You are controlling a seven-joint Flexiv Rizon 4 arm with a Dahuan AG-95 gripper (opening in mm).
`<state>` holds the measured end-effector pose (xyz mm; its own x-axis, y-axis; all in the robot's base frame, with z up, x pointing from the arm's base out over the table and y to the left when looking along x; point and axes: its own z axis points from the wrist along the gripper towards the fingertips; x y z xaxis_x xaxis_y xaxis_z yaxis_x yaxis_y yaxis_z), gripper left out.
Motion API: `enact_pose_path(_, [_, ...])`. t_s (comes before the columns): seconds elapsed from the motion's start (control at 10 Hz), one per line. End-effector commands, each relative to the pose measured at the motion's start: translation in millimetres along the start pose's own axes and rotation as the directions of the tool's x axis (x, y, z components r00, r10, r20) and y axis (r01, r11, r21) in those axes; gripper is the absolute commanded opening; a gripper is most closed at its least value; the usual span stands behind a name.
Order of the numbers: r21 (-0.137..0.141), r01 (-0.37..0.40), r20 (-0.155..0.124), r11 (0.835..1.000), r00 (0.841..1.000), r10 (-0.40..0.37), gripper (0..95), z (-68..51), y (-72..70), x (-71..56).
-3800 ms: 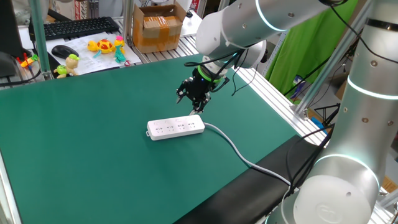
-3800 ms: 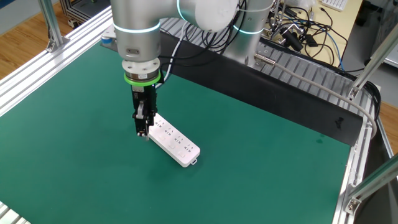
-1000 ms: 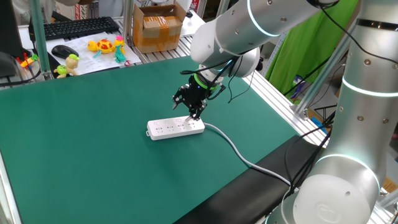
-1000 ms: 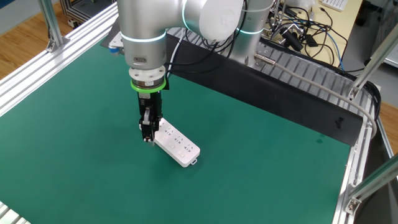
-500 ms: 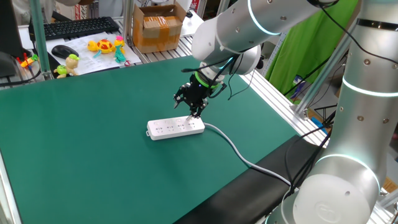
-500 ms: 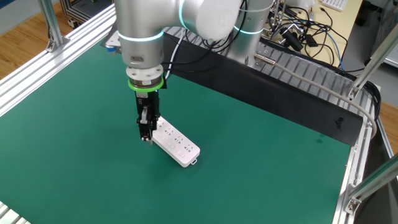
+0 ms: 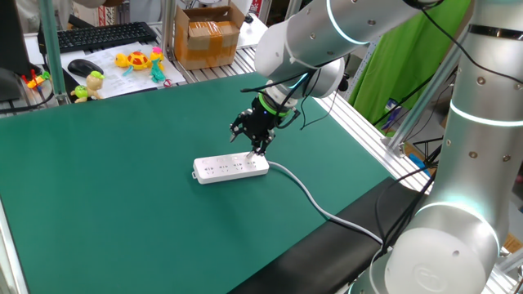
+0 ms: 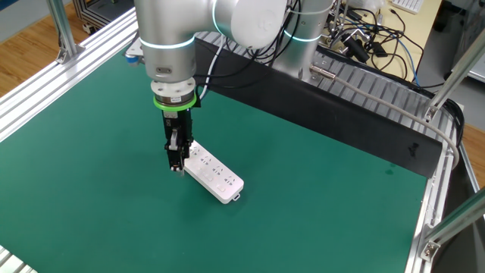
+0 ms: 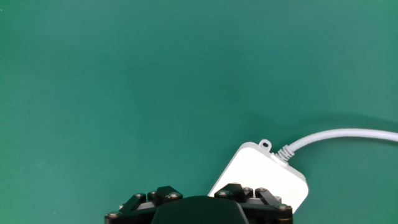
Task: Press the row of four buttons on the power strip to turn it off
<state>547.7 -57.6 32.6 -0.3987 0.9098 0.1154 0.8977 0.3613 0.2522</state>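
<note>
Tool (image 7: 258, 148), about half open, still poised over power strip's (image 7: 231, 168) cable end; no button visibly pressed.

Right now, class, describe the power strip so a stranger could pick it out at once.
Start at the green table mat. Near its middle, under the arm's black pincer, lies the power strip: a long white bar with dark socket holes and a pale grey cable, the only white thing on the mat.

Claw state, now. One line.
Claw: about half open; fingertips visible in the side view. It holds nothing, poised at the cable end of the power strip.
</note>
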Motion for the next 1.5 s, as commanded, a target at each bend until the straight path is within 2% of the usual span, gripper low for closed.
enact_pose_path(0.1, [0.005,-0.001,0.002,1.000,1.000,0.001,57.0,1.1,1.0,0.5])
enact_pose_path(0.2, [0.002,-0.008,-0.005,1.000,1.000,0.008,57.0,-0.7,2.5,1.6])
enact_pose_path(0.6, [0.008,-0.022,0.007,1.000,1.000,0.022,57.0,-2.2,11.3,16.8])
enact_pose_path(1.5, [0.001,-0.027,0.004,1.000,1.000,0.027,57.0,-2.2,17.9,30.7])
